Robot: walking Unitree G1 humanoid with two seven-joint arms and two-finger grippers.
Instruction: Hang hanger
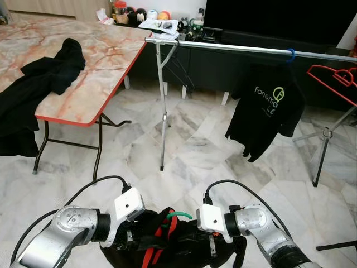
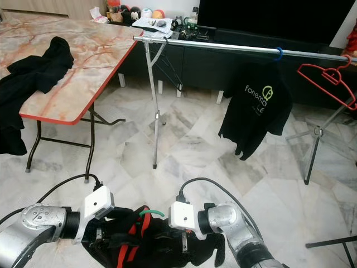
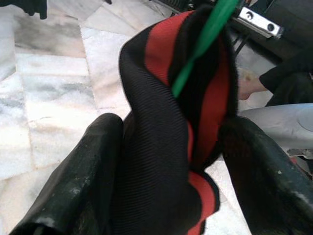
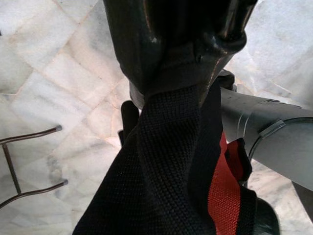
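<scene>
Pinching the black-and-red garment, your right tool holds it low. Its green hanger pokes up. Ahead stands the rail.

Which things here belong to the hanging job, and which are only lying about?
For the job: green hanger; black and red garment; left hand; right hand; clothes rail.

Lying about: table; black clothes on it; hung black T-shirt; red hanger.

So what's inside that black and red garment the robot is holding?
A green hanger: its hook pokes out of the black and red garment, which the right gripper holds. The hanger's shoulders are covered by the fabric.
</scene>
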